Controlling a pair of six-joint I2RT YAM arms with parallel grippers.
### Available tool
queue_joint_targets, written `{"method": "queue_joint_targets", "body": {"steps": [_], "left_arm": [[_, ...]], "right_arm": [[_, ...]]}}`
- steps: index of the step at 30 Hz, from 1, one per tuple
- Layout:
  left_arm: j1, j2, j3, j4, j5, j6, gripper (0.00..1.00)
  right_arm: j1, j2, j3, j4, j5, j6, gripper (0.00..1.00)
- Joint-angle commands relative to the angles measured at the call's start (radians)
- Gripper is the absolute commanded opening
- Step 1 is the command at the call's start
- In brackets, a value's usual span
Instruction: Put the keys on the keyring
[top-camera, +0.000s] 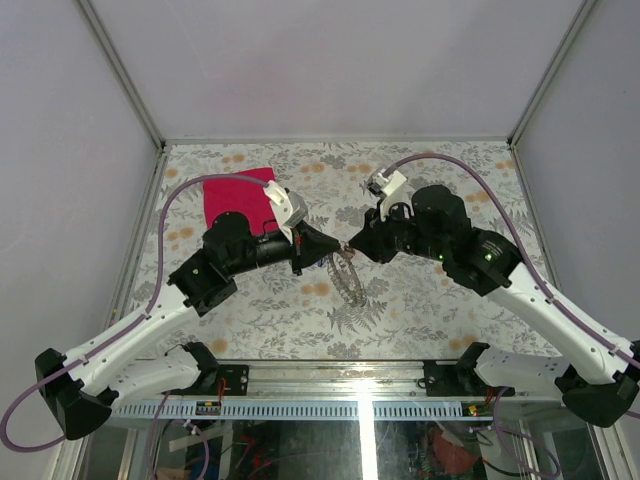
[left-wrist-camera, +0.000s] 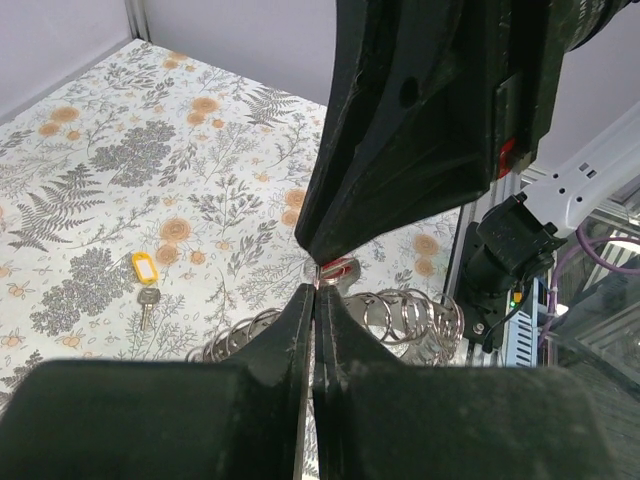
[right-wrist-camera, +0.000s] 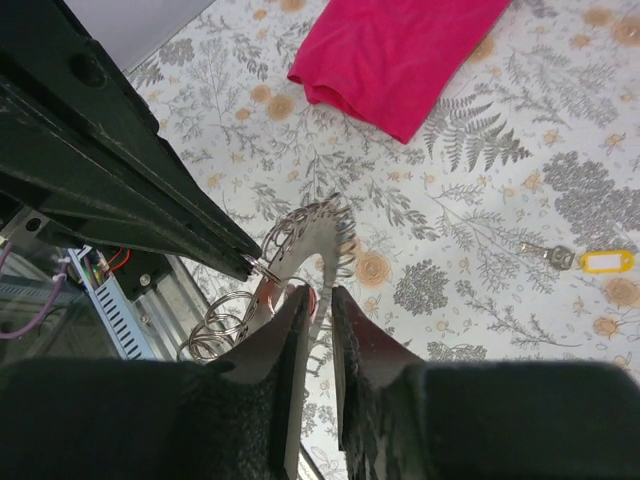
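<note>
My left gripper (top-camera: 335, 248) is shut on a thin silvery keyring (right-wrist-camera: 262, 268), held above the table centre. A springy coil band hangs from it; it also shows in the left wrist view (left-wrist-camera: 405, 315). My right gripper (top-camera: 351, 245) meets it tip to tip, its jaws nearly closed on a small red-headed key (right-wrist-camera: 313, 301), which is mostly hidden behind its fingers. The red head (left-wrist-camera: 340, 269) shows just past the left gripper (left-wrist-camera: 317, 292). A second key with a yellow tag (left-wrist-camera: 145, 267) lies flat on the table (right-wrist-camera: 606, 261).
A pink-red cloth (top-camera: 232, 197) lies at the back left behind the left arm, and also shows in the right wrist view (right-wrist-camera: 395, 50). The table has a fern and flower print. A metal rail (top-camera: 330, 380) runs along the near edge. Walls enclose the left, right and far sides.
</note>
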Motion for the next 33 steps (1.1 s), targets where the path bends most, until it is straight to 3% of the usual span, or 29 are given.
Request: {"method": "queue_joint_targets", "body": {"steps": [1, 8, 14, 21, 28, 33], "left_arm": [[-0.002, -0.03, 0.031, 0.12, 0.007, -0.004, 0.0], [-0.002, -0.033, 0.03, 0.129, 0.011, -0.01, 0.0], [-0.002, -0.039, 0.029, 0.136, 0.033, -0.009, 0.0], [-0.002, -0.049, 0.019, 0.161, 0.081, -0.02, 0.0], [-0.002, -0.031, 0.018, 0.171, 0.084, -0.031, 0.0], [-0.002, 0.009, 0.047, 0.113, 0.052, -0.02, 0.0]], "right_arm": [[-0.007, -0.07, -0.012, 0.054, 0.063, -0.055, 0.19], [-0.006, -0.087, -0.02, 0.058, 0.038, -0.065, 0.15], [-0.006, -0.093, -0.041, 0.111, 0.016, -0.04, 0.26], [-0.006, -0.165, -0.106, 0.167, 0.059, -0.116, 0.26], [-0.006, -0.199, -0.121, 0.097, 0.019, -0.216, 0.37], [-0.007, -0.202, -0.084, -0.001, 0.24, -0.21, 0.43]]}}
